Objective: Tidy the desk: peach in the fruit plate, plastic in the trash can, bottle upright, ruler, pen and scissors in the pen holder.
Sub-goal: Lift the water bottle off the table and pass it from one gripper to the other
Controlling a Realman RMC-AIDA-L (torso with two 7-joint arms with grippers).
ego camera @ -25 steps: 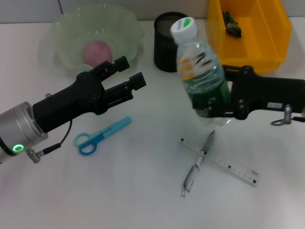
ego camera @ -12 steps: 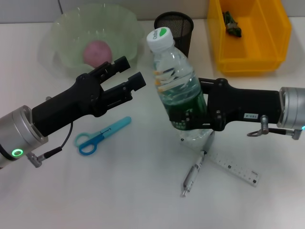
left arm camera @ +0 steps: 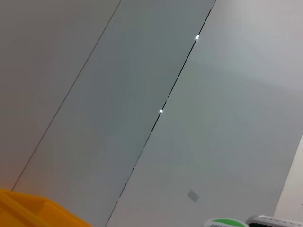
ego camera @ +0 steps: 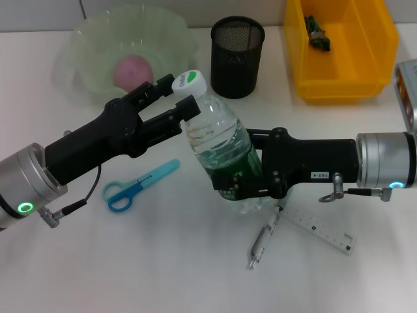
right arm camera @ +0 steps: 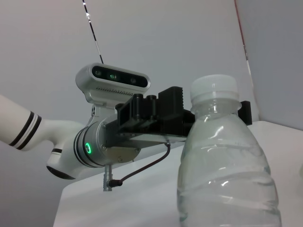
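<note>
Our right gripper (ego camera: 242, 184) is clamped on the clear plastic water bottle with the green label (ego camera: 218, 153) and has carried it toward our left gripper. The white cap now sits just beyond the spread fingertips (ego camera: 186, 107) of our left gripper (ego camera: 177, 98). We judge this is a handover, so the bottle can be set upright.

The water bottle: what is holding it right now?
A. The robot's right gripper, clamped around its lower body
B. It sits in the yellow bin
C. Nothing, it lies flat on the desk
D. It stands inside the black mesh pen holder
A: the right gripper is closed around the lower part of the water bottle, holding it off the desk, while the open left gripper sits at the bottle's cap.
</note>
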